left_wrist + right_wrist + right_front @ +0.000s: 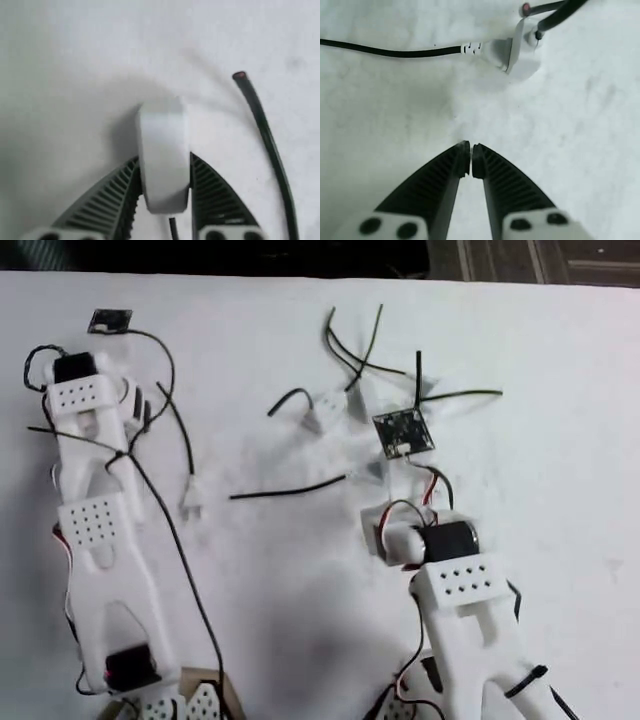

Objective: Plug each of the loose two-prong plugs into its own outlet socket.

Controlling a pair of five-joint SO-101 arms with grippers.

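Observation:
My left gripper (164, 158) is shut on a white rounded block (164, 150), a plug or socket body; I cannot tell which. A thin wire leaves the block's rear between the jaws. Beside it lies a black cable with a reddish cut end (240, 76). My right gripper (471, 146) is shut with nothing in it, just above the table. Ahead of it a white two-prong plug (492, 49) on a black cable sits pushed into a white socket (525, 47). In the high view that pair (368, 472) lies in front of the right arm (455, 585). A loose white plug (192, 500) lies right of the left arm (85, 395).
Another white socket piece (325, 410) with black cable stubs lies at the table's middle back. Several loose black cables (355, 345) fan out behind it. A long black cable (190, 580) runs along the left arm toward the front edge.

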